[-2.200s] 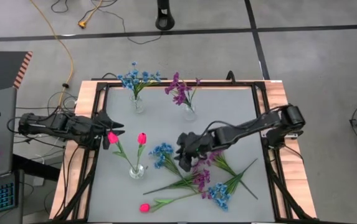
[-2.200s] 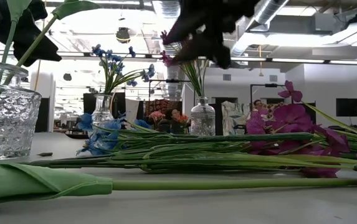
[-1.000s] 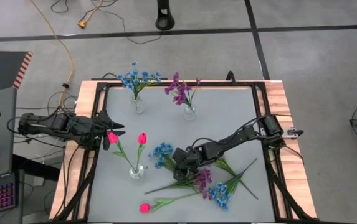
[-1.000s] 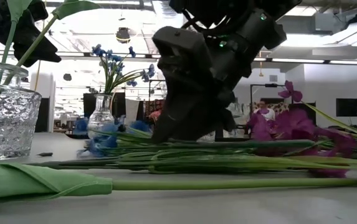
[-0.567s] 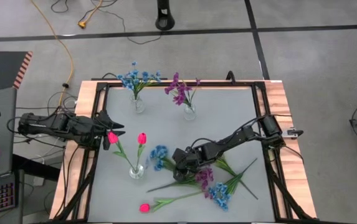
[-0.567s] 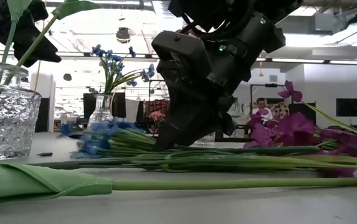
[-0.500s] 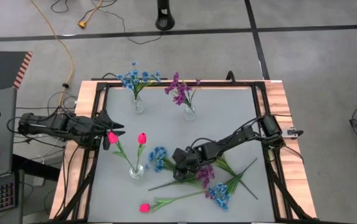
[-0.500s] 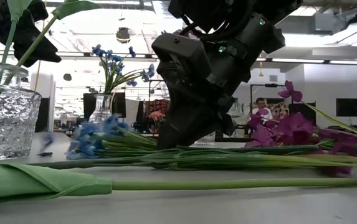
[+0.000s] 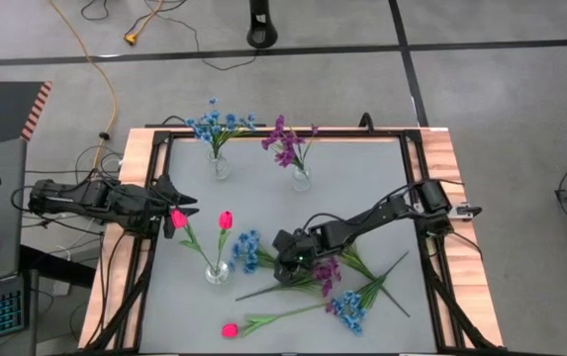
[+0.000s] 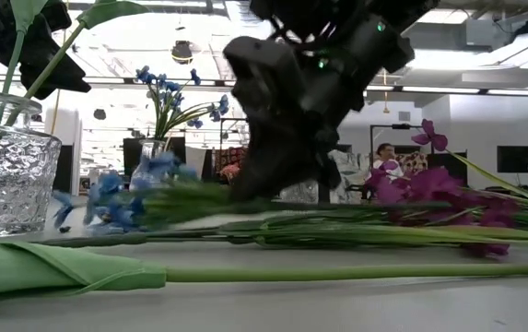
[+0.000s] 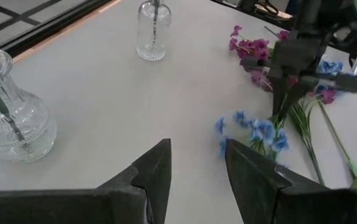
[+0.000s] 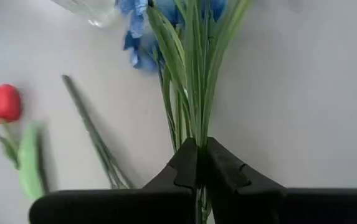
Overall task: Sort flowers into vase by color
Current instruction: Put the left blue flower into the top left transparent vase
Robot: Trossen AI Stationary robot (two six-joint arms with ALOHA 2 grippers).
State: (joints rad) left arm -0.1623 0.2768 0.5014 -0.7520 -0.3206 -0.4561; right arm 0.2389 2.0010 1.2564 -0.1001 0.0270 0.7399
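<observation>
1. The grey worktop (image 9: 362,188) sits in a dark frame with wooden side strips, and everything is spread over it.
2. The right arm (image 9: 382,213) reaches from the right edge diagonally toward the middle, stretched low, wrist angled down at the flower pile. In the low view its dark bulk hangs over the stems.
3. The left arm (image 9: 85,198) lies folded along the left edge, just parked there, pointing in toward the tulip vase.
4. The right gripper (image 9: 285,265) is down at the pile, jaws pressed together on the green stalks of a blue flower (image 9: 245,251). The right wrist view shows the stalks pinched between the fingers (image 12: 187,163), with the blooms fanning out ahead. In the low view the blue blooms look a bit off the worktop and blurred.
5. The left gripper (image 11: 197,165) has its jaws spread, with nothing between them.
6. The loose pile near the front right holds purple flowers (image 9: 325,272), another blue stem (image 9: 347,311) and a pink tulip (image 9: 230,330) lying flat with its long stalk.
7. The tulip vase (image 9: 217,271), front left, holds two pink-red tulips (image 9: 226,220).
8. The blue vase (image 9: 220,163) stands at the back left with blue blooms in it.
9. The purple vase (image 9: 301,176) is just right of that, with purple blooms in it.
</observation>
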